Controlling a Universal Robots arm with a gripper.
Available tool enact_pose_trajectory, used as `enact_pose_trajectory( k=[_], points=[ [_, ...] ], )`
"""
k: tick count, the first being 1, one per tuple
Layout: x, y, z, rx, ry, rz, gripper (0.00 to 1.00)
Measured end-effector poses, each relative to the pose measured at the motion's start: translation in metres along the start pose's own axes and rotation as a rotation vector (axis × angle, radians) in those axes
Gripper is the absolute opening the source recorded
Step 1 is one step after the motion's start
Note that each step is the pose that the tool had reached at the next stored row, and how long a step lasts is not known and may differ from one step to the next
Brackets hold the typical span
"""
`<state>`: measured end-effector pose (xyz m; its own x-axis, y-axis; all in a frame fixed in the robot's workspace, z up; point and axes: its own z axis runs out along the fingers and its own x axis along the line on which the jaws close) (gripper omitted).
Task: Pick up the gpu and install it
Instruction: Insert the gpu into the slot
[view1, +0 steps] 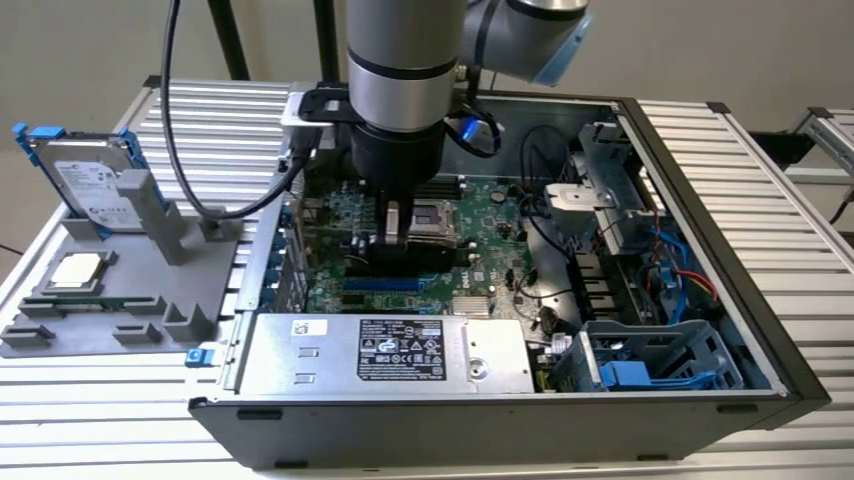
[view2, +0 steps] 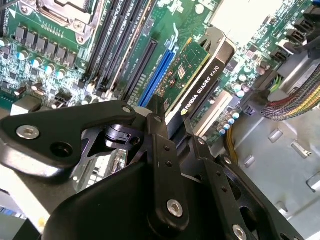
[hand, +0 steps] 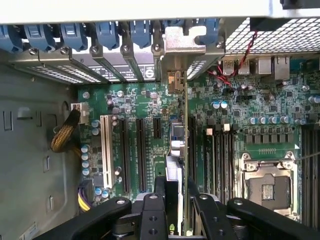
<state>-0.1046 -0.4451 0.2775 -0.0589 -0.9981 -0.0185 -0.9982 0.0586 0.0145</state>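
**GPU in hand, down over the slots**

My tool (view2: 167, 132) is inside the open computer case (view1: 694, 250), closed on the gpu (view2: 192, 75). I grip the card edge-on by its upper edge, fingers (hand: 150, 212) on either face. In the second wrist view the card hangs below me, tilted, just beside the blue expansion slot (view2: 157, 67). In the first wrist view its silver bracket (hand: 175, 65) is up against the row of rear slot covers (hand: 107, 65).

Progress, as I judge it: pickup done. Whether the card's edge has entered a slot I cannot tell, so seating counts as open.

Room: tight. Long black slots (hand: 141, 150) lie on one side of the card, the empty CPU socket (hand: 267, 187) well off on the other. The power supply (view1: 387, 350) and drive cage (view1: 667, 360) close in the case's near end in the exterior view. Outside, on the slatted counter (view1: 747, 150), a grey holder (view1: 120, 300) carries the hard drive (view1: 87, 185) and CPU chip (view1: 74, 270), well apart from me.
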Motion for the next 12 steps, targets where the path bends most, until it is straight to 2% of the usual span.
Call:
enact_pose_trajectory(
  k=[12],
  points=[
    [0.0003, 0.0025, 0.0089, -0.0047, 0.0002, 0.000, 0.00]
  ],
)
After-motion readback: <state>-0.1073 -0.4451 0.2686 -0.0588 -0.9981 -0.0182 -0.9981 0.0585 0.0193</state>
